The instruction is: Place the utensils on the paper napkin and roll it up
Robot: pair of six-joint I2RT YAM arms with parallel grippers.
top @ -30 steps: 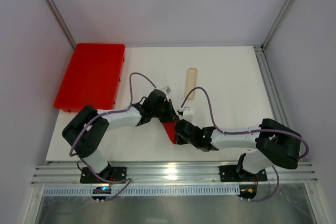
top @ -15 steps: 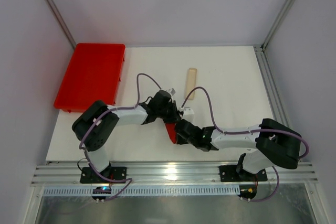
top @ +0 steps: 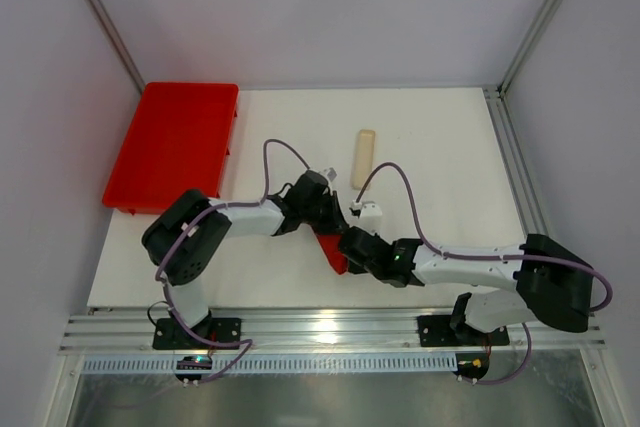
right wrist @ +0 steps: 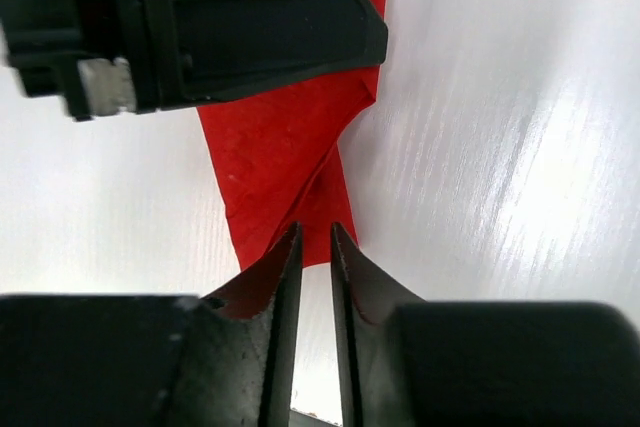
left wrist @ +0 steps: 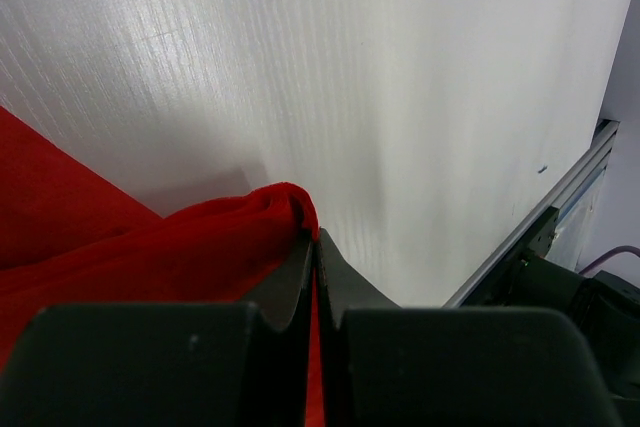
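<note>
The paper napkin (top: 332, 253) is a small crumpled red fold on the white table between my two grippers. My left gripper (top: 322, 229) is shut on its upper edge; in the left wrist view the red napkin (left wrist: 150, 242) bunches at the closed left gripper (left wrist: 315, 239), and red shows in the seam. My right gripper (top: 347, 250) is at the napkin's lower end. In the right wrist view the right gripper (right wrist: 315, 234) stands a narrow gap apart with nothing held, its tips at the edge of the napkin (right wrist: 280, 157). No teal-green utensils are in view.
A large red plastic tray (top: 175, 142) lies at the back left. A pale beige strip (top: 363, 157) lies behind the grippers. The left gripper's black body (right wrist: 200, 17) fills the top of the right wrist view. An aluminium rail (top: 330, 330) runs along the near edge.
The left arm's elbow has swung right and the right arm has stretched lower and further right at its base. The napkin looks about as wide as before between the grippers.
</note>
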